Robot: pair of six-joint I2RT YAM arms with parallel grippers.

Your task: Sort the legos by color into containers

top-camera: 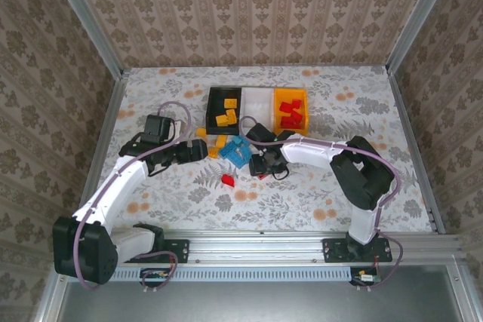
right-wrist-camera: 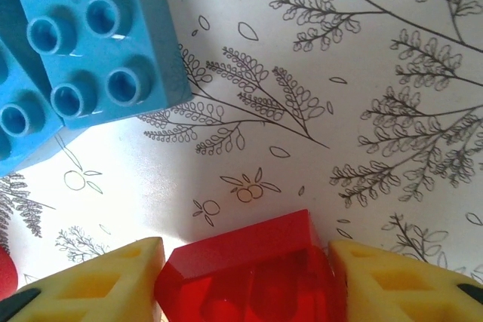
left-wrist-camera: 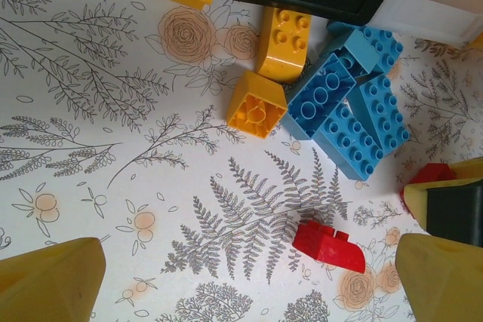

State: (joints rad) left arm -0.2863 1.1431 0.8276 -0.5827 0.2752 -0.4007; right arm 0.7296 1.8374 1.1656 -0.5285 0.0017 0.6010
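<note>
My right gripper [right-wrist-camera: 246,280] is shut on a red lego [right-wrist-camera: 241,258] that rests on the patterned table, a yellow finger [right-wrist-camera: 113,284] against each side. A pile of light blue legos [top-camera: 237,151] lies just left of it, close to the black tray [top-camera: 213,103]. My left gripper [left-wrist-camera: 253,277] hovers open over bare table, with a second red lego [left-wrist-camera: 328,245] lying just ahead of it to the right. Yellow legos [left-wrist-camera: 256,103] lie beside the blue pile [left-wrist-camera: 351,103]. The black tray holds yellow legos [top-camera: 226,118]. Red legos [top-camera: 290,115] lie in the orange tray [top-camera: 276,107].
The white tray [top-camera: 258,99] stands between the black and orange ones at the back. Aluminium rails and patterned walls fence the table. My two grippers [top-camera: 202,148] [top-camera: 260,171] sit close together around the loose legos. Open floral surface spreads to the left and right.
</note>
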